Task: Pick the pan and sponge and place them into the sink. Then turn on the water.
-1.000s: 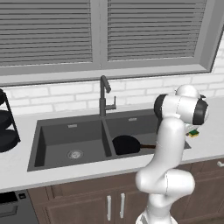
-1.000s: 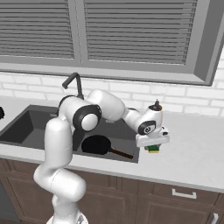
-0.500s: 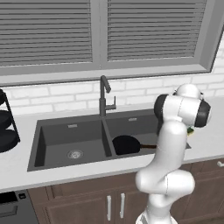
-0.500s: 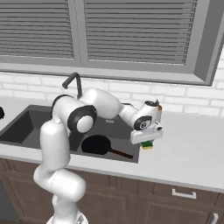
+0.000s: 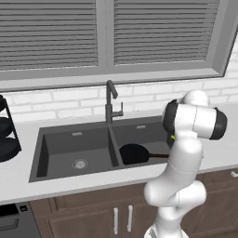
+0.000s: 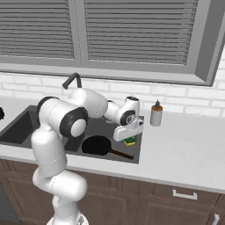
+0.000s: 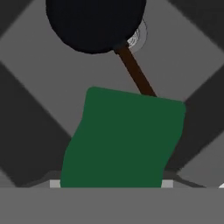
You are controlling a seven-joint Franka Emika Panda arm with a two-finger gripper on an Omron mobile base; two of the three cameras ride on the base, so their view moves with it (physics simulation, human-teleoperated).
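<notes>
My gripper (image 6: 128, 139) is shut on the sponge (image 6: 129, 142), which hangs above the right basin of the dark grey sink (image 6: 19, 128). In the hand view the sponge (image 7: 124, 140) shows its green face and covers the fingertips. The black pan (image 6: 97, 145) lies on the floor of that right basin, its thin handle pointing toward the sink's right rim. Seen from the hand, the pan (image 7: 94, 24) is beyond the sponge, and its brown handle (image 7: 133, 70) runs under the sponge. In the left base view the pan (image 5: 134, 153) lies in the sink (image 5: 74, 144), beside my arm.
The dark gooseneck faucet (image 5: 110, 100) stands behind the centre divider, with no stream falling from it. A soap bottle (image 6: 155, 114) stands on the white counter to the right of the sink. A black tiered rack (image 5: 7, 135) is at the far left.
The gripper has carried the sponge leftward from over the counter by the sink's right rim to above the right basin. The pan has stayed put.
</notes>
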